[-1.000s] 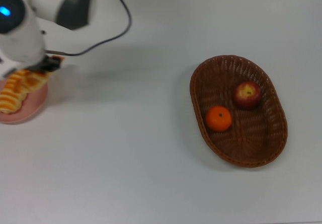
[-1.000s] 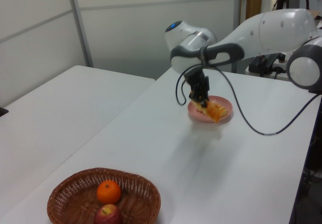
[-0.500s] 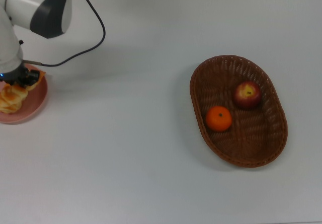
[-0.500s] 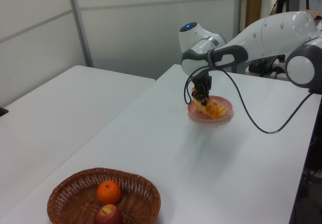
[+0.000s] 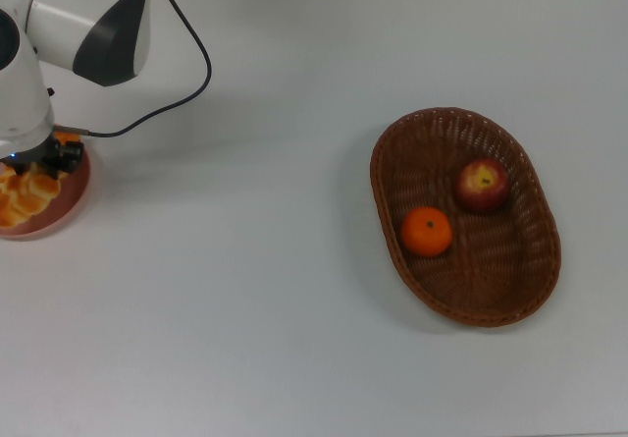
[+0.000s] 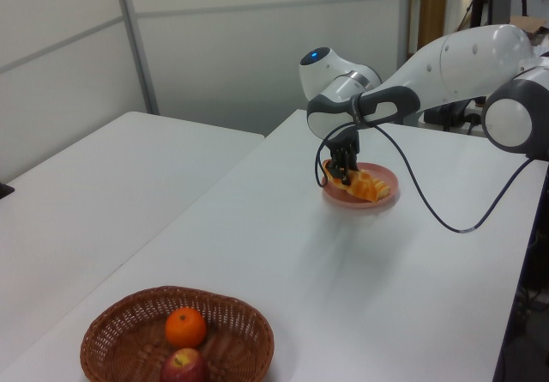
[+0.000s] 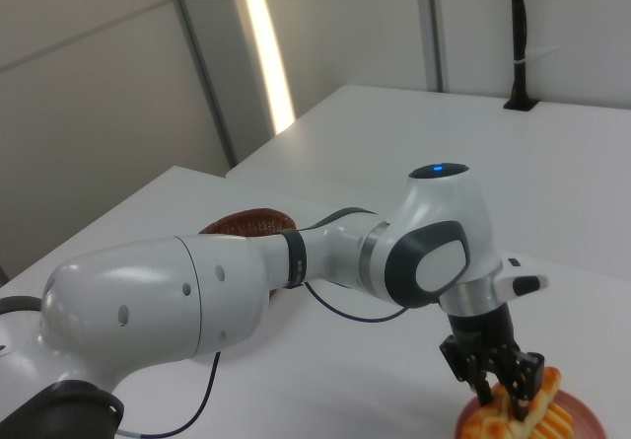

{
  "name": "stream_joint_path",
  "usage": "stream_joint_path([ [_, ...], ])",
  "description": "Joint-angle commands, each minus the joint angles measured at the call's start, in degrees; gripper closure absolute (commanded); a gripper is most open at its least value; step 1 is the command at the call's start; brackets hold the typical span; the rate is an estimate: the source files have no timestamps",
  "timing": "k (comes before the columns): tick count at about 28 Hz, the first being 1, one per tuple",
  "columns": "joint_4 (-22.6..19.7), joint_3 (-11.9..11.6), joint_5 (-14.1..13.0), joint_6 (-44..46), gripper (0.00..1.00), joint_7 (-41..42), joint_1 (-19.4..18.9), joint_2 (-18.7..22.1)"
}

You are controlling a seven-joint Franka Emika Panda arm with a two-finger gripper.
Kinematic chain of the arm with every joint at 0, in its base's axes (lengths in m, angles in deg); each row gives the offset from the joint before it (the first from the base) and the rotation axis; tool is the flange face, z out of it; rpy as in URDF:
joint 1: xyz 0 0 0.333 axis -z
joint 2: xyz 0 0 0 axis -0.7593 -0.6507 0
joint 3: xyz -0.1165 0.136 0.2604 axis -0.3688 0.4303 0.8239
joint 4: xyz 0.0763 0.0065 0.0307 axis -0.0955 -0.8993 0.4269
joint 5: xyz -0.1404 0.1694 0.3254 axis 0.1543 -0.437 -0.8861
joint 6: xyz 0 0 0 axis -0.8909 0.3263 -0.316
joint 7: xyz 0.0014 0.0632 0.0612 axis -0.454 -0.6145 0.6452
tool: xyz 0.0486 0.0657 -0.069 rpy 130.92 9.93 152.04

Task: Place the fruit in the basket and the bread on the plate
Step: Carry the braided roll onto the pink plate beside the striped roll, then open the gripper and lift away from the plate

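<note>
The pink plate lies at the top view's far left, with golden bread piled on it. My gripper is low over the plate's far side, opening to let go of a piece of bread whose orange end shows beside the fingers. The right view shows the gripper pressing down among the bread on the plate. The brown wicker basket at the top view's right holds the red apple and the orange mandarin. The left view shows the gripper, plate and basket.
A black cable loops from the arm across the white table near the plate. A second white table stands to the left view's left. The arm's white body fills the right view's lower left.
The gripper has carried the bread a little way across above the plate and come down; the piece now rests among the bread on the plate. The fruit has not moved.
</note>
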Motion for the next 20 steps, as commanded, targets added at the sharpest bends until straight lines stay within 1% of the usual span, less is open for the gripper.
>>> stream_joint_path([
  [1,-0.88,-0.27,-3.08,-1.25,0.00,0.16,0.40,0.82],
  [3,-0.62,-0.36,-5.53,-1.17,0.00,0.33,0.49,1.43],
  [7,-0.61,-0.36,-7.92,-1.08,0.00,0.24,0.49,3.19],
  [8,-0.61,-0.36,-9.23,-0.99,0.00,0.24,0.40,4.24],
  [13,-0.70,-0.18,-12.49,-0.46,0.00,0.33,0.14,6.35],
  [14,-0.70,-0.18,-13.89,-0.37,0.00,0.42,0.05,7.31],
  [19,-0.70,-0.18,-16.88,0.06,0.00,0.33,-0.04,9.51],
  [20,-0.70,-0.09,-17.15,0.50,0.00,0.33,-0.04,9.87],
])
